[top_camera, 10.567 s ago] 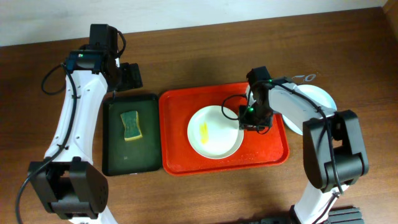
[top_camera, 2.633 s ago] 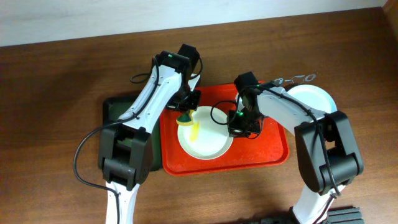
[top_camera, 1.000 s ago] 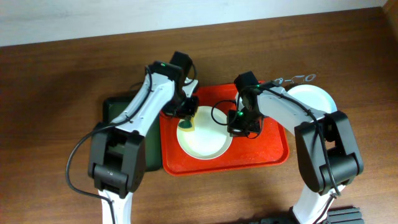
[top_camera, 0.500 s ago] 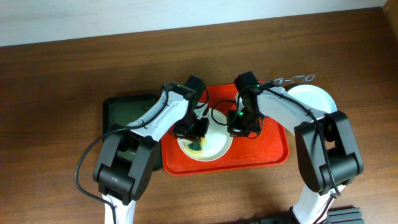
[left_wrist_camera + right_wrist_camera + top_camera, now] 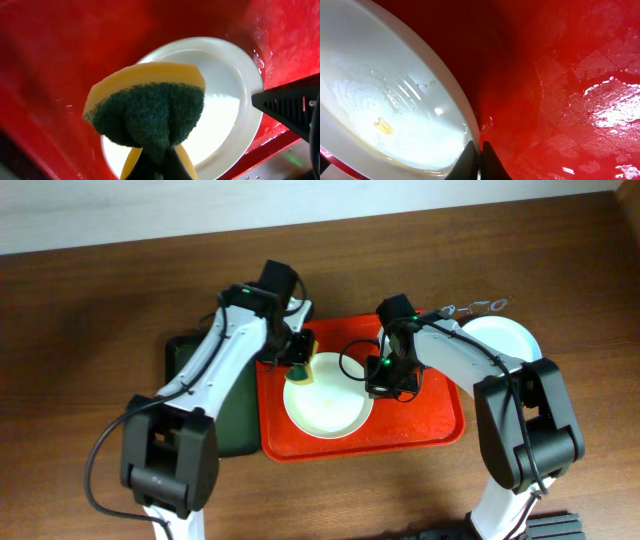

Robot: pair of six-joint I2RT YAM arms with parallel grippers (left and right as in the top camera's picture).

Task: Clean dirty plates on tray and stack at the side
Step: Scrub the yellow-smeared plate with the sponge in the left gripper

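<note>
The left gripper [image 5: 156, 164] clamps a sponge [image 5: 150, 112] over the upper-left edge of the cream plate [image 5: 332, 402]; the right gripper [image 5: 476, 150] pinches its right rim, on the red tray [image 5: 442, 418].

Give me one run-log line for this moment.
left claw: shut on sponge, over plate edge | right claw: pinching plate rim | plate: on tray, yellow speck inside
</note>
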